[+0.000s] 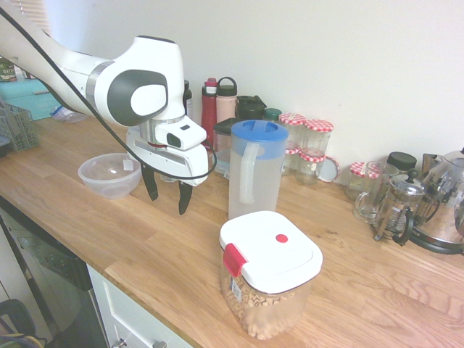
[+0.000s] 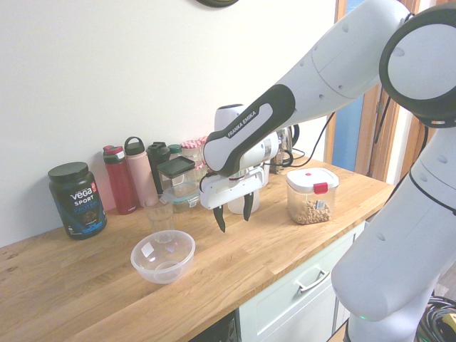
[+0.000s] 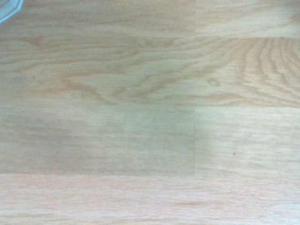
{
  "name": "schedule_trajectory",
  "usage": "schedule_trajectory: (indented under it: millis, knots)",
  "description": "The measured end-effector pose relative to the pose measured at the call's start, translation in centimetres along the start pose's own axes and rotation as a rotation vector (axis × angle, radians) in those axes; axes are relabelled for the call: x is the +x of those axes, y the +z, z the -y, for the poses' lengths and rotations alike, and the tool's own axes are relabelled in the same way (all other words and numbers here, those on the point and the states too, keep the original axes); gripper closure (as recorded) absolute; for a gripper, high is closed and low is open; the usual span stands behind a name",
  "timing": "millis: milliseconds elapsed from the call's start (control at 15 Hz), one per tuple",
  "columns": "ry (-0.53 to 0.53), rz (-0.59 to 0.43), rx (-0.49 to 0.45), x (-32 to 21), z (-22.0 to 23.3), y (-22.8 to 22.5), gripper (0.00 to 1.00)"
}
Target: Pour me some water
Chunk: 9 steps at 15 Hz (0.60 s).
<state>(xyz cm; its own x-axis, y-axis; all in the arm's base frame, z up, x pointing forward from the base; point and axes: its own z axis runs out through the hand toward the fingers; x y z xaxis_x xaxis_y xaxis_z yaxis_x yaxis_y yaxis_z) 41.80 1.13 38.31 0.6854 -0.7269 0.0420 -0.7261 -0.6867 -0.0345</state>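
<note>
Tool (image 1: pixel 167 199): we see its two dark fingers spread apart, pointing straight down, with nothing between them; it hangs above bare wood, clear of everything.
Under the tool: our wrist view gives only the pale oak planks of the bench (image 3: pixel 150 131), with a sliver of clear rim in one corner.
Jug (image 1: pixel 255 170): we find the tall frosted jug with blue lid and side handle standing upright just beside the tool, towards the wall edge of the bench; in the second exterior view the arm mostly covers it.
Water: we cannot make out its level through the frosted wall of the jug.
Clear bowl (image 2: pixel 162 256): it sits empty on the other side of the tool from the jug, nearer the front edge in the second exterior view, apart from the tool.
Drinking glass (image 2: pixel 160 214): we see a small clear tumbler just behind the bowl, upright.
Snack container (image 1: pixel 269 272): a white-lidded tub with a red clasp stands near the front edge, just in front of the jug.
Back row: a red bottle (image 2: pixel 120 180), a pink bottle (image 2: pixel 140 171) and a dark tub (image 2: pixel 77 199) line the wall edge.
Far end: checked-lid jars (image 1: pixel 315 148), a French press (image 1: pixel 399 210) and a kettle (image 1: pixel 447 210) stand well apart from the tool.
</note>
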Motion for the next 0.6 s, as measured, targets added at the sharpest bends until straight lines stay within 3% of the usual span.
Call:
schedule_trajectory:
  millis: [267, 600]
  knots:
    - [-0.009, -0.010, 0.001, 0.3, 0.4, -2.1, 0.00]
    - [-0.175, -0.093, 0.058, 0.8, -1.9, -17.0, 0.00]
